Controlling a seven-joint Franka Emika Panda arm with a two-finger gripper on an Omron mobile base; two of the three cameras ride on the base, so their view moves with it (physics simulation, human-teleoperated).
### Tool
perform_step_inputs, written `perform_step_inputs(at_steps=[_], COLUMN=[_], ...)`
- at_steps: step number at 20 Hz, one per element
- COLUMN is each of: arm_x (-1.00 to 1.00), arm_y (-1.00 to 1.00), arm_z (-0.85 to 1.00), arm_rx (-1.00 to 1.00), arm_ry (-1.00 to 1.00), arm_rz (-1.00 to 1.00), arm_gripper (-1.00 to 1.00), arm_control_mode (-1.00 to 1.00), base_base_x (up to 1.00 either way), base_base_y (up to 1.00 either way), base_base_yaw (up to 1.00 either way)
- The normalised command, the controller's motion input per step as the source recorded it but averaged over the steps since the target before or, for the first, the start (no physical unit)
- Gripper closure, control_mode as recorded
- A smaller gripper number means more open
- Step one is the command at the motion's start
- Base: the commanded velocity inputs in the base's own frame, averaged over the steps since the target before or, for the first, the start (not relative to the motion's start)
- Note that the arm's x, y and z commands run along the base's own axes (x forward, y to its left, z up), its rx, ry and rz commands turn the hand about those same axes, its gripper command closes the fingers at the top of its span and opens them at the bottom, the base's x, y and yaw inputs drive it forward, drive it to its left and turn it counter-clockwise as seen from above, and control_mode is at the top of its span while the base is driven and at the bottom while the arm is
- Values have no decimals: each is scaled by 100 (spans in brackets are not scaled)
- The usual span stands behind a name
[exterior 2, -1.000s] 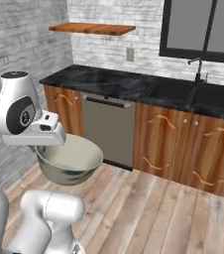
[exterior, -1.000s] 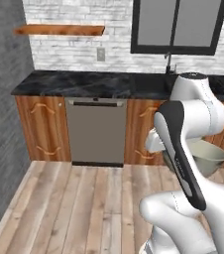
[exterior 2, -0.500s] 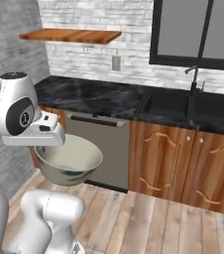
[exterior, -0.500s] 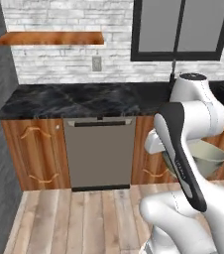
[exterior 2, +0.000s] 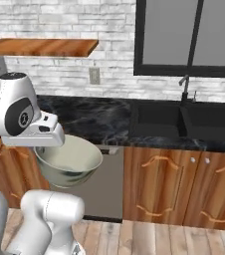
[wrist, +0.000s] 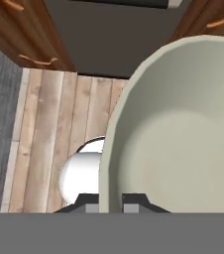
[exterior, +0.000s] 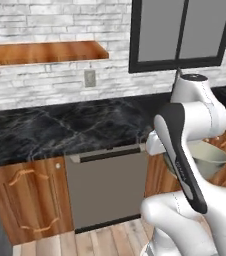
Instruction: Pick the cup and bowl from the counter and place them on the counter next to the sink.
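Counter (exterior 2: 99, 122) and sink (exterior 2: 184, 119) nearer now; smooth cream bowl (exterior 2: 69, 157), rim pinched between fingers (wrist: 135, 200).

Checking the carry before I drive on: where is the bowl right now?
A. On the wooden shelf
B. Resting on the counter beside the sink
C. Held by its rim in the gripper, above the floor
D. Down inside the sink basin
C: the gripper pinches the bowl by its rim, with wooden floor below it.

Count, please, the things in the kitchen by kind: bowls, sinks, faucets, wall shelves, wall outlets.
Bowls: 1, the bowl
Sinks: 1, the sink
Faucets: 1, the faucet
Wall shelves: 1, the shelf
Wall outlets: 1, the outlet
Total: 5
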Motion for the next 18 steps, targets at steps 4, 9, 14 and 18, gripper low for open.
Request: perform_step_inputs(at_steps=[4, 9, 14, 18], arm_x=[0, 0, 0, 0], arm_y=[0, 0, 0, 0], arm_z=[0, 0, 0, 0], arm_rx=[0, 0, 0, 0], arm_ry=[0, 0, 0, 0], arm_rz=[0, 0, 0, 0], arm_gripper=[100, 100, 100, 100], arm_control_mode=[100, 100, 100, 100], base_base_x=[100, 100, 44, 0], base_base_y=[38, 16, 7, 0], base_base_yaw=[-25, -9, 0, 0])
